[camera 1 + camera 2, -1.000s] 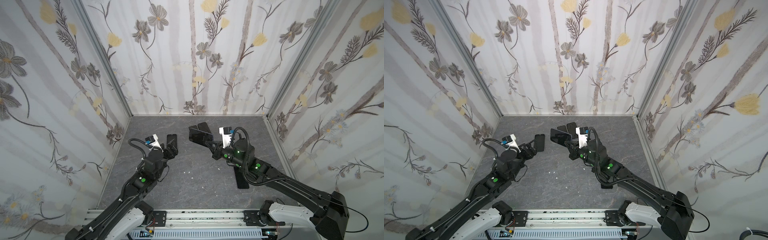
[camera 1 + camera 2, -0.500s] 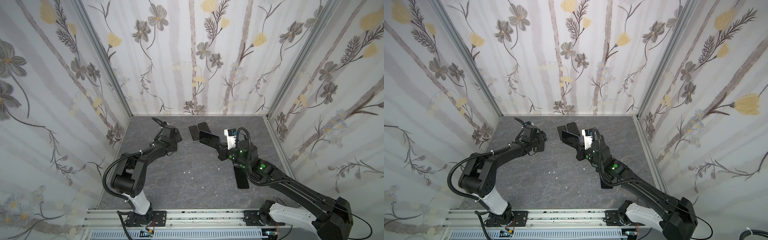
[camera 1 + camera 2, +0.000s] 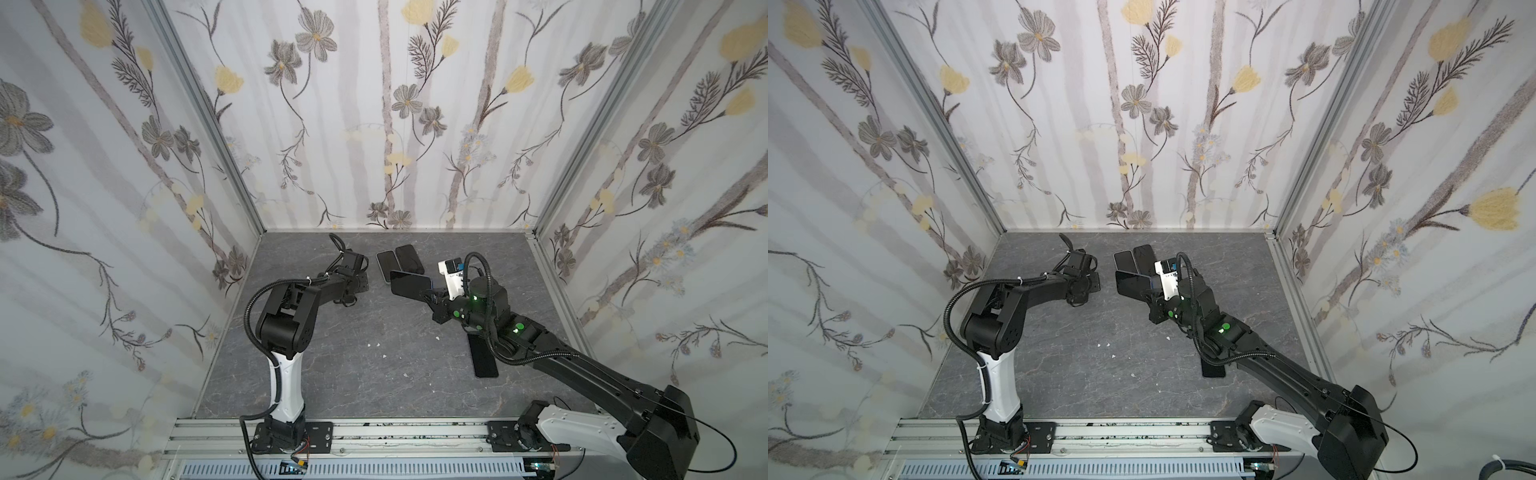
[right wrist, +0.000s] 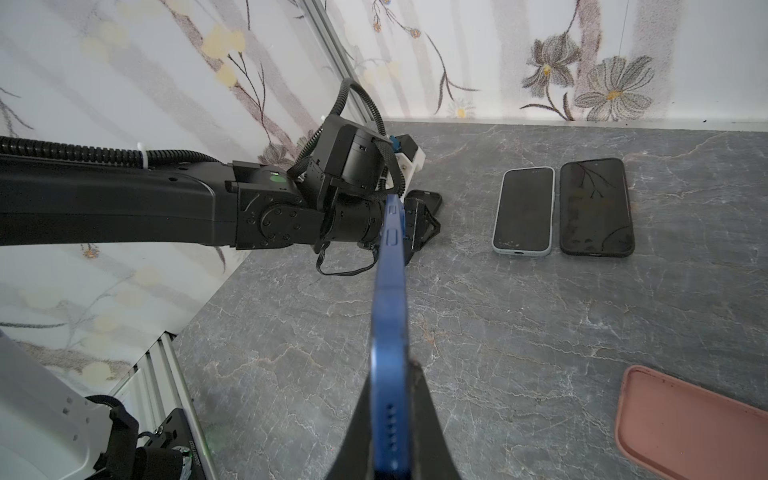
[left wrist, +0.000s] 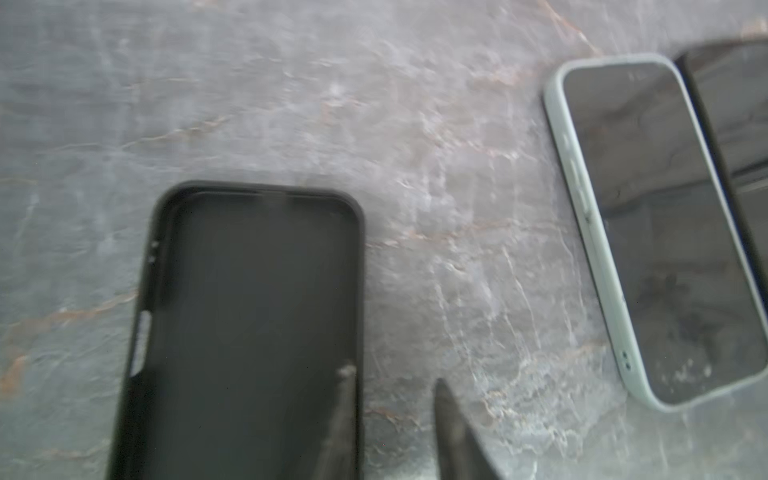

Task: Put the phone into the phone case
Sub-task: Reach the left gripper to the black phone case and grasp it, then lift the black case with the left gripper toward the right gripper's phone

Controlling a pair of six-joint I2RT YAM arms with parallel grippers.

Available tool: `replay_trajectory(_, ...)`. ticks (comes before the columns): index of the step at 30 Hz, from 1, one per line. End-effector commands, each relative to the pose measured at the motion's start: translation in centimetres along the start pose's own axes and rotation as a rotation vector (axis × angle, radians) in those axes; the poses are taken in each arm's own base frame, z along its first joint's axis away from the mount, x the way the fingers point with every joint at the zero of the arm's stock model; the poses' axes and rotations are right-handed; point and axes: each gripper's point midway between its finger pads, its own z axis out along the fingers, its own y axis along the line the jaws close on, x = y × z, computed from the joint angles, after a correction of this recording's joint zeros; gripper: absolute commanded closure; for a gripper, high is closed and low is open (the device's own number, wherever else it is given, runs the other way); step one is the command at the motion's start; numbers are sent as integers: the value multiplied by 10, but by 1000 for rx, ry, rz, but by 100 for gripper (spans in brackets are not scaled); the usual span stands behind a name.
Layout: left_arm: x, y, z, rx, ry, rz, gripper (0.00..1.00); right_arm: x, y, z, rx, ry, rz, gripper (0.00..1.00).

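Nearest, the right tool (image 4: 390, 374) is clamped on one end of the blue phone (image 4: 390, 291), held clear of the bench (image 4: 498, 332) and well apart from its target. Farther on, the left tool (image 5: 392, 376) straddles a side wall of the empty black case (image 5: 249, 311), one finger inside; blur hides whether it pinches. That inner finger could block the phone from seating, and a thin-wall hold might let the case skid. Beyond lie a pale-cased phone (image 4: 523, 210) and a dark-cased phone (image 4: 596, 208).
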Motion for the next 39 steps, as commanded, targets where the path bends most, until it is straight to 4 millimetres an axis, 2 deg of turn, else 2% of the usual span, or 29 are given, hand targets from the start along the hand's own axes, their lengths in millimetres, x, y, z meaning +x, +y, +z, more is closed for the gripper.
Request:
replay_trajectory(1, 27, -7, 1, 36, 74, 68, 87, -14, 11, -5, -43, -43, -14, 100)
replay_trajectory(2, 34, -10, -1, 40, 83, 82, 92, -16, 12, -6, -44, -48, -14, 100)
replay_trajectory(7, 73, -24, -15, 53, 153, 179, 100, -23, 11, -16, -25, -72, -17, 100)
replay_trajectory(16, 158, -52, -66, 174, 298, 321, 100, -42, 16, -37, -5, -112, -10, 100)
replay_trajectory(22, 193, -87, -108, 396, 346, 384, 100, -42, 8, -42, 35, -122, 36, 100)
replay_trajectory(28, 224, -118, -138, 511, 385, 573, 99, -45, 16, -43, -3, -114, 72, 100)
replay_trajectory(31, 234, -125, -146, 537, 399, 628, 87, -42, 18, -47, -16, -115, 89, 100)
replay_trajectory(33, 231, -127, -148, 530, 383, 631, 71, -37, 16, -49, -17, -115, 106, 100)
replay_trajectory(36, 215, -131, -156, 519, 320, 592, 55, -30, 14, -49, -16, -94, 125, 100)
replay_trajectory(39, 194, -134, -174, 523, 245, 505, 47, -23, 11, -46, 5, -55, 141, 100)
